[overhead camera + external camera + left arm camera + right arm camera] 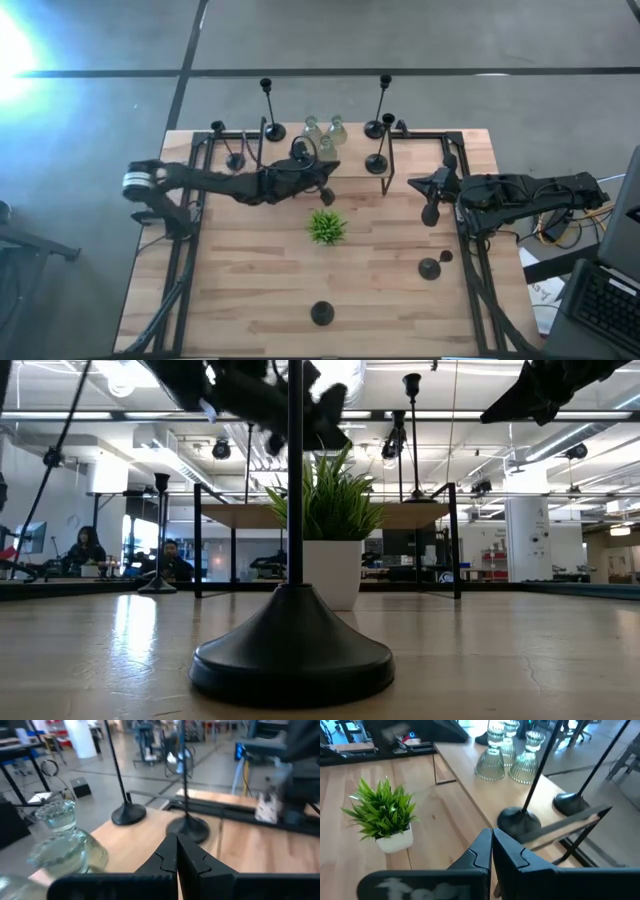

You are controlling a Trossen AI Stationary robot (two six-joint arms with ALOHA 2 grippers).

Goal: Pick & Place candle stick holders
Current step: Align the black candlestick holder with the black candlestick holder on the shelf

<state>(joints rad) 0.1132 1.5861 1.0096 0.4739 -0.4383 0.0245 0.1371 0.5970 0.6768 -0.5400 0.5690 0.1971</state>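
Note:
Several black candle stick holders stand on their round bases at the table's far side, among them one (378, 160) near the right rack leg and a tall one (267, 110) at the back. Three clear glass holders (325, 135) stand together between them. Black ones stand near the front edge (321, 313) and at the right (430, 268). My left gripper (328, 182) is shut and empty, just near of the glass holders (65, 840). My right gripper (416, 186) is shut and empty, right of the black holder, whose base shows in its wrist view (520, 822).
A small spiky green plant (326, 227) in a white pot stands mid-table just in front of my left gripper. A black metal frame (385, 165) crosses the far part of the table. The front holder's base (290, 660) fills the lower middle of the low view. People sit in the room behind (85, 550).

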